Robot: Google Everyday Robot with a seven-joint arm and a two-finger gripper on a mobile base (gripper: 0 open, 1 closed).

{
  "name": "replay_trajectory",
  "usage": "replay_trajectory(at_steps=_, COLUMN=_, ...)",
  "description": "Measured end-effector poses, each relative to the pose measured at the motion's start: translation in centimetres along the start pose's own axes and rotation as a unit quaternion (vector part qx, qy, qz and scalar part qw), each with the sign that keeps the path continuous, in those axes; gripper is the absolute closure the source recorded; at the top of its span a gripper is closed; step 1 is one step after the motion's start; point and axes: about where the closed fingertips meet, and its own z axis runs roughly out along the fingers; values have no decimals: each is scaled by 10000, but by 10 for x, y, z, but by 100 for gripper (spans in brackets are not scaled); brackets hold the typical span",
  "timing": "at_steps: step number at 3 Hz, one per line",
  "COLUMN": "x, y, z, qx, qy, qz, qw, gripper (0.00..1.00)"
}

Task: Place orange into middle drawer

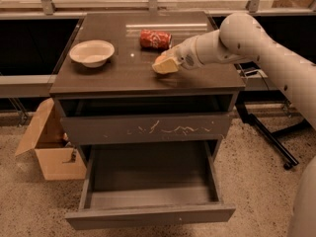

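The end effector (166, 65) is low over the dark table (123, 75), right of the table's middle and near its front half, reaching in from the right at the end of the white arm (247, 38) that slopes down from the upper right corner. Its pale yellowish tip lies at or just above the table surface and points left. The orange (160, 58) is on the table right at that tip; only a small sliver of its skin shows at the upper left edge of the end effector, the rest being covered by it. Whether the end effector is open, closed or gripping the orange cannot be told from this view. A red soda can (155, 39) lies on its side just behind the orange, towards the back of the table. A white bowl (92, 52) stands upright near the left edge, well apart from both. Under the tabletop a drawer with pale scratches (148, 129) across its front is pushed nearly shut, with a dark gap above it. Below that, the middle drawer (150, 215) is pulled far out towards the camera, its plain front panel lowest in the picture and its grey inner floor showing. A cardboard box (49, 142) with its flaps open sits on the speckled floor to the left of the cabinet
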Motion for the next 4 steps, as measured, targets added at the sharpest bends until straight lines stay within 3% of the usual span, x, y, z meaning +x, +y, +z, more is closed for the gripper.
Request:
replay_trajectory(at_steps=1, x=-10, y=17, z=-7, qx=-216, qy=-231, qz=-136, qw=9994, gripper=86)
replay_trajectory(at_steps=2, x=-50, y=56, z=-43, qx=-478, qy=-689, qz=-768, qw=9935, gripper=100)
replay_trajectory(at_steps=3, x=-72, y=78, z=-67, qx=-655, qy=-927, qz=-1149, qw=9869, gripper=100)
replay_trajectory(at_steps=4, x=-72, y=79, z=-66, qx=-669, qy=-932, qz=-1177, qw=9864, gripper=100)
